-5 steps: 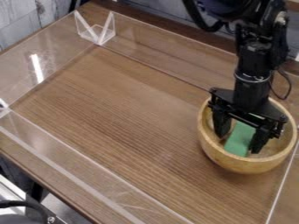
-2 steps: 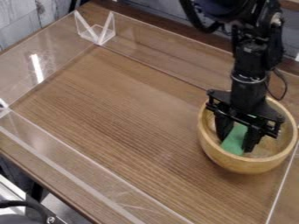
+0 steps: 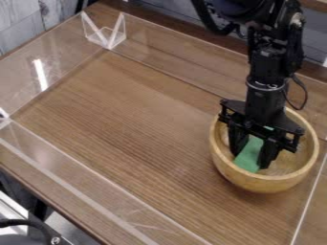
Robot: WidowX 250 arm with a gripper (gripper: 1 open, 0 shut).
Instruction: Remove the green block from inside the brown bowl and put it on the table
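While reaching down into the brown bowl (image 3: 232,176), listed as one black gripper (image 3: 259,145), clenched on the green block (image 3: 254,156). Next, one green block, bright and matte, between the jaws, its lower end showing beneath them, still within the bowl's rim. Beneath the bowl, one table (image 3: 121,129), brown, wood-grained. Well apart from the bowl, toward the view's upper left, one clear plastic piece (image 3: 105,31), angular.
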